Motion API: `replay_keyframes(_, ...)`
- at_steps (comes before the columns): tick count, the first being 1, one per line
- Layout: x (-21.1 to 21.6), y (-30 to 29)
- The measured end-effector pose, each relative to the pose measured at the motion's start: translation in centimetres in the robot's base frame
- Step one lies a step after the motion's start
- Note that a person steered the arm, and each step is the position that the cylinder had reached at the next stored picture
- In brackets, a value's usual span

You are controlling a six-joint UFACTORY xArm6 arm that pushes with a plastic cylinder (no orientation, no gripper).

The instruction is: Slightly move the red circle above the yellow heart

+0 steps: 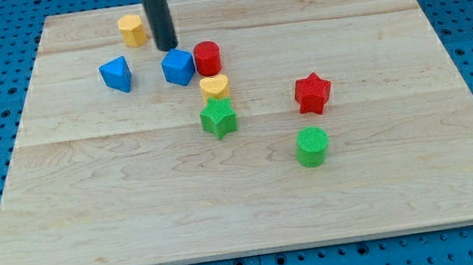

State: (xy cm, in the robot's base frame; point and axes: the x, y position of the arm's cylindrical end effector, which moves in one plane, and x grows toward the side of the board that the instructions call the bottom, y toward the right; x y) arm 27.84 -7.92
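The red circle (207,57) stands on the wooden board just above the yellow heart (215,86), nearly touching it. A blue cube (178,67) sits against the red circle's left side. My tip (168,47) rests on the board just above the blue cube, up and to the left of the red circle, not touching the circle. The rod rises out of the view's top.
A green star (218,118) lies just below the yellow heart. A blue triangle (116,74) is to the left, a yellow hexagon (132,29) upper left, a red star (312,93) and a green circle (312,146) to the right. The wooden board (92,216) lies on blue pegboard.
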Motion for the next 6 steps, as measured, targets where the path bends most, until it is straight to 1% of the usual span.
replay_keyframes(1, -2.3, -2.0)
replay_keyframes(2, -2.5, -6.2)
replay_keyframes(3, -2.5, -8.2)
replay_keyframes(4, -2.1, -5.5)
replay_keyframes(5, -2.1, -1.0)
replay_keyframes(6, 0.5, 3.7)
